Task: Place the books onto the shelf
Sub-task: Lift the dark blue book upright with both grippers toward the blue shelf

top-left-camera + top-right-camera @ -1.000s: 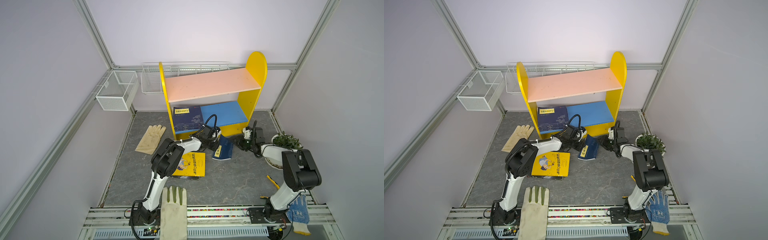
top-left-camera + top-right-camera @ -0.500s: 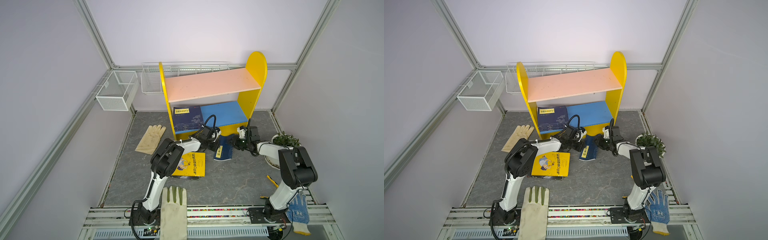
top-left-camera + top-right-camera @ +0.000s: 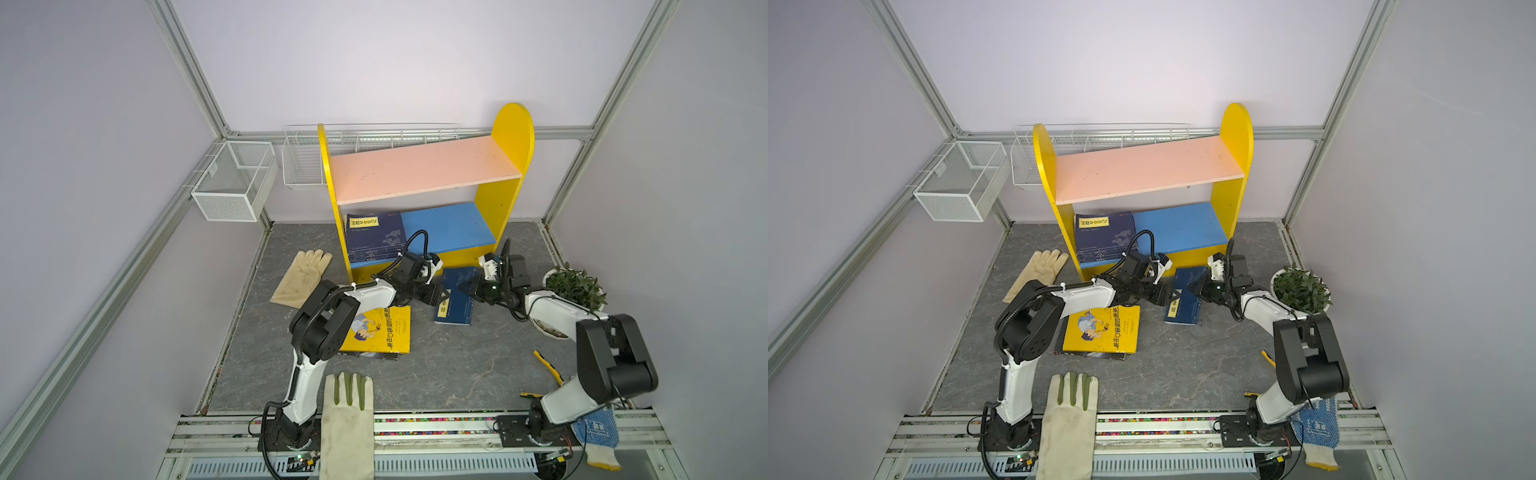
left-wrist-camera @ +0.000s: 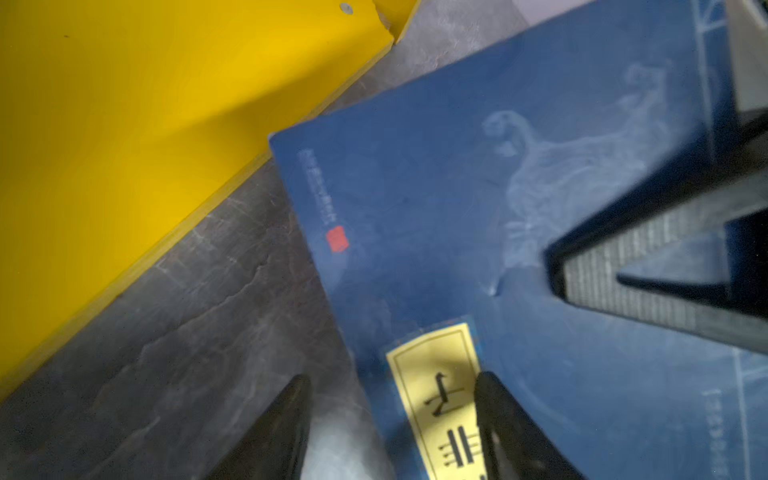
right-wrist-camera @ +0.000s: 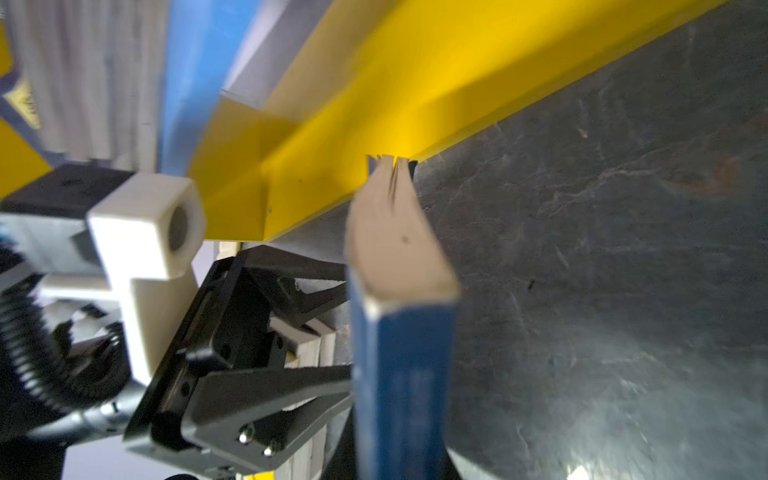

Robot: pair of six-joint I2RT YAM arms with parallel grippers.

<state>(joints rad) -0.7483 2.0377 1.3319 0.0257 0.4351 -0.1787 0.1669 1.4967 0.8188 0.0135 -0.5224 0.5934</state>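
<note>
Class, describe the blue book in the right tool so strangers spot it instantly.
Find the yellow shelf at the back. Before its right end is a blue book, pinched by the right tool. Its neighbour is a yellow book; the other blue book sits on the shelf.

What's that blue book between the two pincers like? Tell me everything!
The blue book is a thin navy paperback with a yellow title label, a small red stamp and a faint white drawing. It is held tipped up on edge just in front of the shelf. The right pincer is shut on one edge; the open left pincer straddles its label corner.
</note>
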